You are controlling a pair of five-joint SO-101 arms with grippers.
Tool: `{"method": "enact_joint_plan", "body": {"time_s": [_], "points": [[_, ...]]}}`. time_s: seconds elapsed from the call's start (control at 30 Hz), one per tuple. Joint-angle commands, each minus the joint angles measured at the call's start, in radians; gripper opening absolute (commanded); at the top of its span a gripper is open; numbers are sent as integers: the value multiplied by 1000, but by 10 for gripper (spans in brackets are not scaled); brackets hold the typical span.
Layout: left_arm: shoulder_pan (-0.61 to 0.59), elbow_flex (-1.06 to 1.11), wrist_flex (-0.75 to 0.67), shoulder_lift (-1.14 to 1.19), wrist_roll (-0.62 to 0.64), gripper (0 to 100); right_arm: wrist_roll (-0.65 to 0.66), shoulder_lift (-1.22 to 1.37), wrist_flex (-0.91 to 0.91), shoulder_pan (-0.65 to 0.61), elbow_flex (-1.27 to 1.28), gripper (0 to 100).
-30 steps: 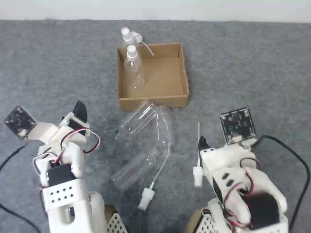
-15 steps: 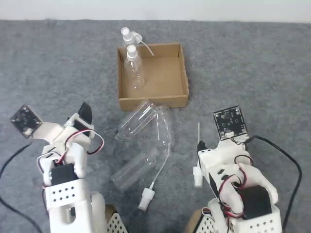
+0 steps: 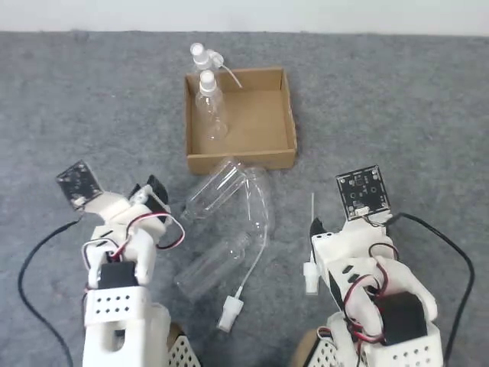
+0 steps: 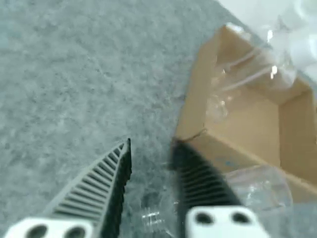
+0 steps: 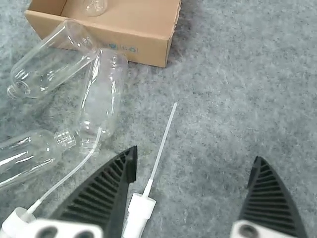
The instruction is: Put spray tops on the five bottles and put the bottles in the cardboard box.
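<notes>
Cardboard box point(image 3: 290, 115): upper centre of the high view, on grey carpet point(image 3: 397, 99). Contents: one capped bottle point(image 3: 211, 107), against the box's left wall. Just beyond the box's upper left corner sat a cluster of white spray heads point(image 3: 200, 55); whether a bottle was under them could not be told. Open bottles, three, lay on the carpet below the box: first bottle point(image 3: 214, 187) and second bottle point(image 3: 260, 200) touching near the front wall, third bottle point(image 3: 210, 264) lower, centre. Loose tops, two: curved-tube top point(image 3: 231, 310), lower centre, and straight-tube top point(image 3: 310, 274), just beside the right arm. Left gripper point(image 4: 151, 148): jaws narrowly parted, nothing held, aimed towards the box's near corner and the first bottle. Right gripper point(image 5: 194, 161): jaws spread wide, empty, poised above the straight-tube top. Step judged in hand: pairing a loose top with an open bottle. Next move likely requires the right jaws to close on the top's head while the left steadies a bottle with its neck left free.
</notes>
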Motion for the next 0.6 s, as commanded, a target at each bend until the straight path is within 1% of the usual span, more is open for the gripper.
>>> {"method": "enact_joint_plan", "body": {"time_s": [0.0,0.2,0.27,0.3,0.4,0.47,0.53,0.57], "points": [[8,21,-110,-15,-49,18,14,2,5,12,-8,296],[-15,127,-278,-15,-58,11,15,2,7,12,-8,295],[-28,156,-339,-12,-69,11,44,2,28,12,-8,285],[-29,154,-348,-14,-87,11,71,2,33,10,-8,263],[-26,154,-347,-8,-141,11,129,2,38,13,-8,141],[-29,154,-299,-6,-157,11,160,-2,38,13,-8,71],[-29,154,-230,-14,-166,11,190,-5,27,12,-8,30],[-29,154,-224,-14,-166,11,198,2,25,8,-8,17]]}}
